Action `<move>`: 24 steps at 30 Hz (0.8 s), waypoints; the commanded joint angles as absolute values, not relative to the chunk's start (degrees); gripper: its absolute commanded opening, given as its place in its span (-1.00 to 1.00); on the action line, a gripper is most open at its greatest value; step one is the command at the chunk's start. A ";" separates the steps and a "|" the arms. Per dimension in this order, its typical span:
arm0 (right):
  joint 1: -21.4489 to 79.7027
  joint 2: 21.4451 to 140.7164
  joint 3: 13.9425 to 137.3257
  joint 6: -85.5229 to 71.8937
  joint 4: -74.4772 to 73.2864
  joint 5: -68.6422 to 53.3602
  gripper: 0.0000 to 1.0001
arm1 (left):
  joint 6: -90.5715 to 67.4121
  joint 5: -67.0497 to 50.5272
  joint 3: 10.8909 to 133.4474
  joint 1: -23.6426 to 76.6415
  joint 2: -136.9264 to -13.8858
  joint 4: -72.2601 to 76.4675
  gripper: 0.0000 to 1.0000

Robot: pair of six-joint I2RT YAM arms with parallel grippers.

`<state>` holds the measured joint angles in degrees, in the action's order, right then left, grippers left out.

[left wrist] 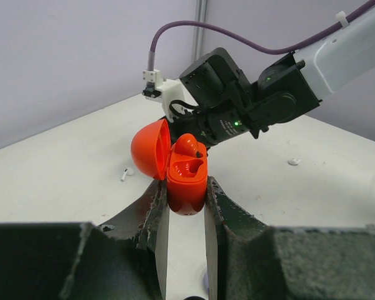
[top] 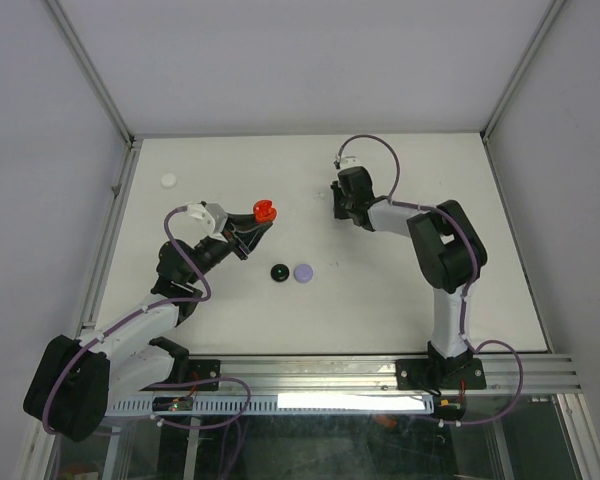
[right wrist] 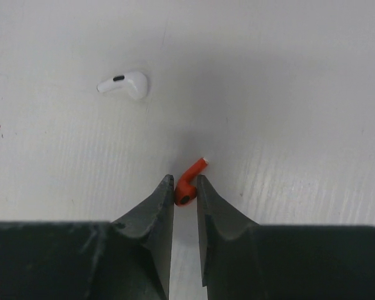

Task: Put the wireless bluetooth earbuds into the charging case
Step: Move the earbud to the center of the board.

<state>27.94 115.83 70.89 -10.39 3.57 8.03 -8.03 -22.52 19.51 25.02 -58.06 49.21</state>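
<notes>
Your left tool (left wrist: 186,195) is clamped narrow on the red case (left wrist: 187,178). It holds the case upright above the bench (left wrist: 62,169), with the lid hinged open to the left of that wrist view. A rounded red lump sits in one well of the case. You cannot tell whether it is an earbud or part of the moulding. The case's lower end is hidden between the fingers, and the tool's dark body blocks the bottom of the view.

Your right tool (right wrist: 185,185) is closed on a red earbud (right wrist: 194,171). It pinches the head at the fingertips, and the white-tipped stem pokes out up and to the right. Whether the bud touches the bench is unclear. A white earbud (right wrist: 125,83) lies loose on the bench, apart from it, toward the upper left.

From above, the right arm's wrist covers its tool tips and the red earbud. The red case shows only as a small red spot at the left tool's tip, near the bench's middle. A black case (top: 279,272) and a lavender case (top: 303,272) sit side by side, nearer the arm bases. A small white disc (top: 169,181) lies far left, too small to identify.
</notes>
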 commanded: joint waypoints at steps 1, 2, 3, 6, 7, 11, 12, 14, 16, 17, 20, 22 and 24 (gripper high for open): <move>28.67 110.57 66.25 -10.66 -0.68 5.16 -0.62 | -7.16 -22.43 21.88 24.44 -57.02 51.29 -1.00; 29.05 109.70 65.25 -10.63 -1.26 4.36 -0.62 | -7.05 -22.49 21.88 24.43 -57.04 51.25 -1.00; 29.54 108.78 64.38 -10.59 -1.99 3.71 -0.63 | -7.09 -22.48 21.88 24.43 -57.04 51.28 -1.00; 31.71 106.28 61.94 -10.27 -4.20 3.16 -0.65 | -7.13 -22.50 21.92 24.46 -57.04 51.26 -1.00; 32.77 105.52 60.75 -10.09 -4.79 3.47 -0.65 | -7.09 -22.50 21.89 24.44 -57.04 51.35 -1.00; 37.53 102.87 57.58 -9.86 -6.99 4.91 -0.65 | -7.09 -22.50 21.80 24.48 -57.21 51.49 -1.00; 38.45 102.24 56.87 -9.95 -7.43 5.29 -0.65 | -7.10 -22.57 21.80 24.44 -57.22 51.48 -1.00; 40.16 101.08 55.72 -9.95 -8.52 6.40 -0.65 | -7.18 -22.59 21.73 24.46 -57.22 51.49 -1.00; 41.62 100.04 54.81 -9.69 -9.68 7.49 -0.63 | -7.18 -22.65 21.71 24.49 -57.22 51.59 -1.00; 42.30 99.44 54.49 -9.51 -10.21 8.00 -0.62 | -7.19 -22.62 21.71 24.44 -57.22 51.62 -1.00; 43.50 98.36 53.64 -9.32 -11.46 9.61 -0.56 | -7.13 -22.81 21.71 24.43 -57.30 51.76 -1.00; 44.27 97.75 53.39 -9.23 -12.08 10.53 -0.49 | -7.16 -22.85 21.75 24.44 -57.39 51.74 -1.00; 44.43 97.04 53.19 -8.89 -12.53 11.33 -0.39 | -7.20 -22.85 21.71 24.44 -57.39 51.79 -1.00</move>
